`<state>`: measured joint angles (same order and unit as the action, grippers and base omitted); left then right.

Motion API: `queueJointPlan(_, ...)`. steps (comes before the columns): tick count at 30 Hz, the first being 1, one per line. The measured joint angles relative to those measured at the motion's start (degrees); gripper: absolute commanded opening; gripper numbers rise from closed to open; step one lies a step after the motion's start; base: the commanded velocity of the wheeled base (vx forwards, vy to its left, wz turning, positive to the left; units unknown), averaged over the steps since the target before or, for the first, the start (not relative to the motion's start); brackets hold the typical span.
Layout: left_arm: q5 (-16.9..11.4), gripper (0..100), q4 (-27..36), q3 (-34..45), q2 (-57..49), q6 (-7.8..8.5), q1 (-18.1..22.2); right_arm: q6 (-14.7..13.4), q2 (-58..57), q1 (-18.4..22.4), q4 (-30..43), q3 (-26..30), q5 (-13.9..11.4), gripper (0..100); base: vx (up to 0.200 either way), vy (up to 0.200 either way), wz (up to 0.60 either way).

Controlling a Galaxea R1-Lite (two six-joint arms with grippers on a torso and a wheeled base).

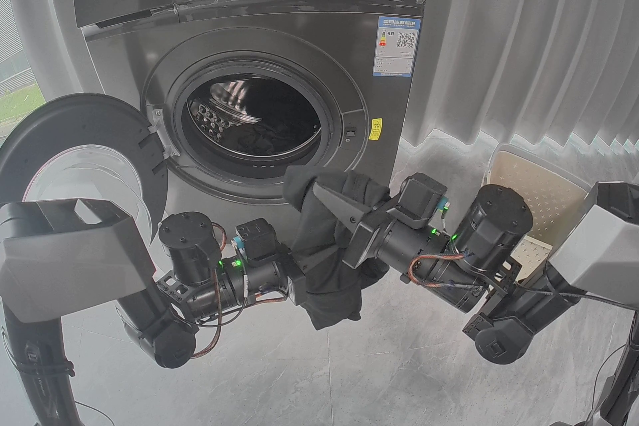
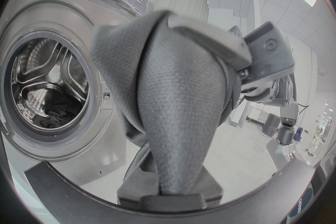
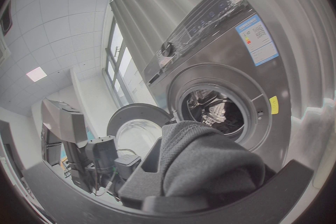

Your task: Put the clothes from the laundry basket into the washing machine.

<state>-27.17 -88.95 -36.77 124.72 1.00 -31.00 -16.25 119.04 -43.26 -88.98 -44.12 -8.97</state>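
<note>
Fingers (image 2: pixel 134 194) of your left gripper (image 2: pixel 170 191) and right gripper (image 1: pixel 327 200) are both pinching one dark garment (image 1: pixel 329 277), hanging just before the washing machine (image 1: pixel 266 38) beneath its open drum (image 1: pixel 253 114): you are loading it, next likely needing to lift it, push it inside, then release.

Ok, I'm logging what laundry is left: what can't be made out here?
- Head view: the right arm hides most of the cream perforated laundry basket; its contents are unseen.
- Left wrist view: the dark heap in the steel drum is too dim to count.
- All views: the dark grey garment is bunched; its type is unclear.
</note>
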Motion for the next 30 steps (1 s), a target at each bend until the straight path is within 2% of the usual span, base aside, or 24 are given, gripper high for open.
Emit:
queueJointPlan(5, 0.1, 0, 0.0, 0.4, -2.1, -0.05, 1.2, -0.4, 0.0, 2.3, 0.1, -0.1, 2.4, 0, 0.0, 0.0, 0.0)
queueJointPlan(13, 0.4, 0, 0.0, 1.4, -6.1, -0.4, 2.9, -0.6, 0.8, 5.7, 0.2, 0.6, 3.6, 0, 0.0, 0.0, 0.0)
queueJointPlan(22, 2.3, 0, 0.2, 1.1, -7.9, -1.16, 3.7, -0.6, 2.6, 4.5, 0.0, 2.5, 3.8, 0, 0.0, 0.0, 0.0)
queueJointPlan(23, 2.3, 0, 0.2, 1.0, -8.0, -1.18, 3.8, -0.6, 2.7, 4.4, 0.0, 2.5, 3.7, 100, 0.0, 0.0, 0.0)
queueJointPlan(30, 2.5, 0, -0.1, 0.5, -8.3, -1.33, 5.3, -0.7, 2.5, 3.3, 0.2, 3.2, 3.7, 100, 0.0, 0.0, 0.0)
